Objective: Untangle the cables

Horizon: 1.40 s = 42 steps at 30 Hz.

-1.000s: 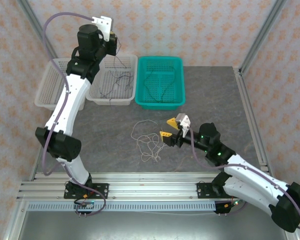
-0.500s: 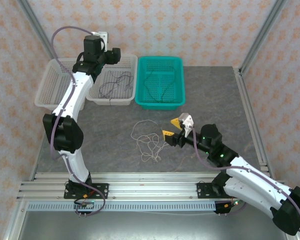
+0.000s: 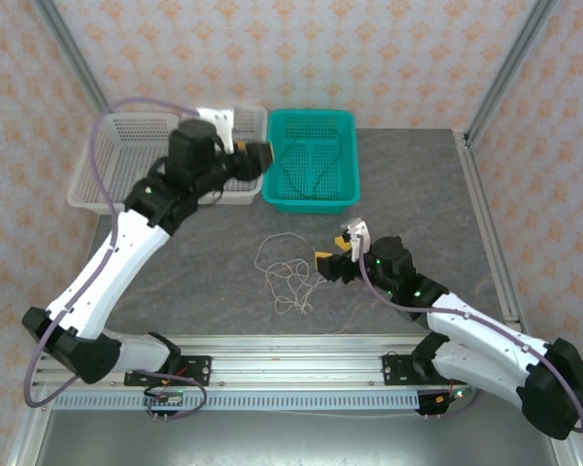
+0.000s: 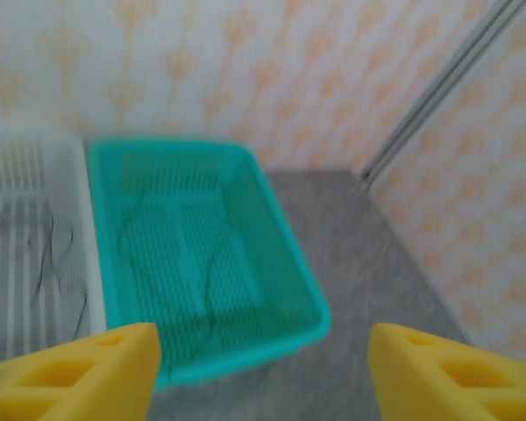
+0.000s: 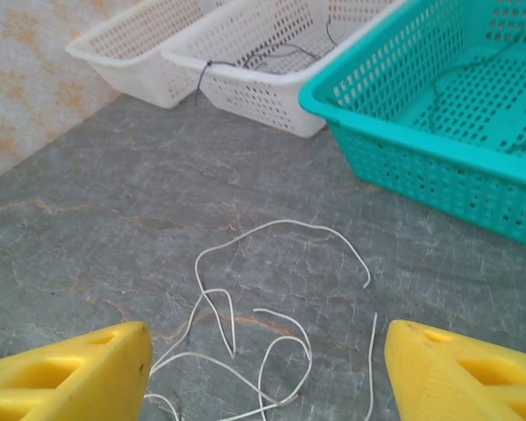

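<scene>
Cables lie in three places. Whitish cable (image 3: 288, 279) sits in loose loops on the bench near its middle, toward the near edge, and neither gripper holds it. Green cable (image 3: 316, 173) rests inside the teal basket (image 3: 309, 202) at the far edge. Dark cable (image 5: 265, 54) lies in the white basket (image 5: 272, 98) just beside it, one strand draped over the rim. A second white basket (image 3: 99, 167) stands toward the far left corner.

Right gripper (image 3: 330, 251) hovers just right of the whitish loops, fingers spread wide with nothing between them. Left gripper (image 3: 262, 155) hangs over the seam between the white and teal baskets, fingers likewise apart and empty.

From above, the left arm covers most of the white basket; the right wrist view shows what lies in it. Left wrist view is blurred, so the green cable reads only as a faint line. Lower loops of the whitish cable are cut off at the bottom edge of the right wrist view.
</scene>
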Available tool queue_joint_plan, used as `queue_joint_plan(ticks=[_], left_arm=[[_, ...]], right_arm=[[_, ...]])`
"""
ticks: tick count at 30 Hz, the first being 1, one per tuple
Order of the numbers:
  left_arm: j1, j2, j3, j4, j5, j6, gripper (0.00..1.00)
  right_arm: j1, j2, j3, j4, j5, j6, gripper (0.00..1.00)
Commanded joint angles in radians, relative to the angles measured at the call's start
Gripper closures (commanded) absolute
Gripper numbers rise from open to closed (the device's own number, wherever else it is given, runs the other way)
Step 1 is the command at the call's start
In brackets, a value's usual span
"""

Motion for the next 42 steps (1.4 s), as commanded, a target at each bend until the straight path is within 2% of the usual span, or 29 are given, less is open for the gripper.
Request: queue_joint_plan(ticks=[1, 5, 8, 14, 19, 23, 25, 28, 34, 36, 42], left_arm=[[-0.038, -0.014, -0.209, -0.138, -0.123, -0.312, 0.45], [-0.064, -0.039, -0.45, -0.048, -0.114, -0.585, 0.52], [-0.065, 0.004, -0.555, 0.002, -0.11, -0.646, 0.57], [-0.067, 0.213, -0.512, 0.007, -0.031, -0.491, 0.59], [-0.066, 0.359, -0.437, -0.019, -0.072, -0.402, 0.6], [-0.064, 0.414, -0.404, -0.044, -0.143, -0.374, 0.64], [-0.065, 0.433, -0.397, -0.039, -0.139, -0.37, 0.65], [-0.066, 0.463, -0.4, -0.04, -0.124, -0.369, 0.72], [-0.065, 0.404, -0.42, -0.065, -0.111, -0.369, 1.0], [-0.066, 0.347, -0.41, -0.078, -0.09, -0.361, 1.0], [-0.08, 0.176, -0.355, -0.041, 0.096, -0.318, 1.0]], right_arm=[[0.007, 0.024, 0.021, 0.018, 0.005, 0.037, 0.29], [0.008, 0.033, 0.023, 0.013, -0.003, 0.042, 0.29], [0.007, 0.021, 0.018, -0.003, -0.009, 0.037, 0.29], [0.008, -0.023, 0.0, -0.032, -0.009, 0.011, 0.29], [0.007, -0.045, -0.005, -0.042, 0.007, 0.006, 0.29], [0.007, -0.067, -0.007, -0.058, 0.012, 0.01, 0.29], [0.007, -0.083, -0.015, -0.062, 0.019, 0.012, 0.29], [0.007, -0.108, -0.027, -0.072, 0.028, 0.017, 0.29], [0.007, -0.114, -0.023, -0.074, 0.011, -0.011, 0.29], [0.007, -0.092, -0.008, -0.083, -0.029, -0.043, 0.3], [0.007, 0.028, 0.061, -0.097, -0.139, -0.155, 0.29]])
